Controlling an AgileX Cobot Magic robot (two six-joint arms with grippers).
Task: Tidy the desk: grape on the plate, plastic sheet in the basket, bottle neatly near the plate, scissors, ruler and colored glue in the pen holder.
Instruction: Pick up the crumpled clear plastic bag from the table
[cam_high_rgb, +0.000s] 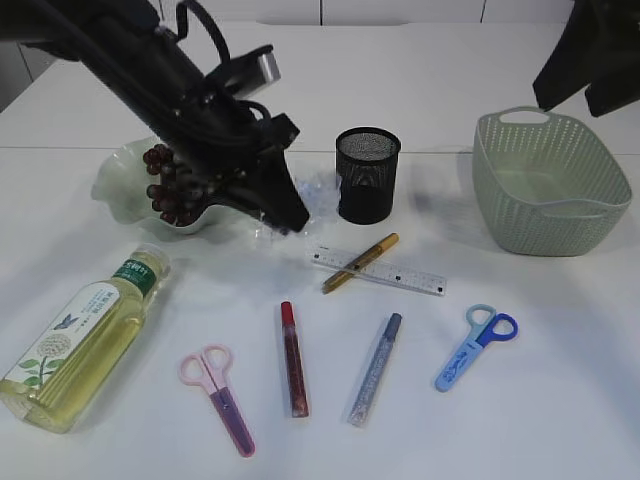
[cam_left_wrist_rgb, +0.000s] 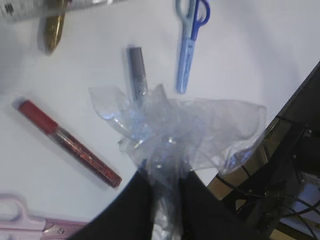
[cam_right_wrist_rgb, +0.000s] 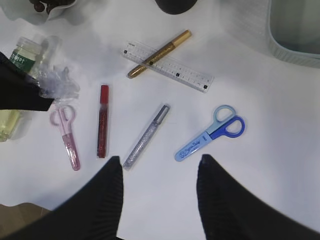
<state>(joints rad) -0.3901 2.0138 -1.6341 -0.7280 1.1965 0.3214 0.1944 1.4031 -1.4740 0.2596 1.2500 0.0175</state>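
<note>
Plastic sheet (cam_left_wrist_rgb: 170, 130), crumpled and clear, is pinched in the left gripper (cam_left_wrist_rgb: 165, 185) and lifted off the table, at about 9 o'clock from the black mesh pen holder (cam_high_rgb: 367, 175) and just to the right of the plate (cam_high_rgb: 125, 180) with the grapes (cam_high_rgb: 170, 185); the green basket (cam_high_rgb: 550, 185) sits far off at 3 o'clock. Right gripper (cam_right_wrist_rgb: 160, 165) hangs empty with jaws apart high over the right side of the table. Risk: the thin, slippery film is caught only by a small bunch, so it could slip out on the long carry, or trail and snag the pen holder's rim on the way across.
</note>
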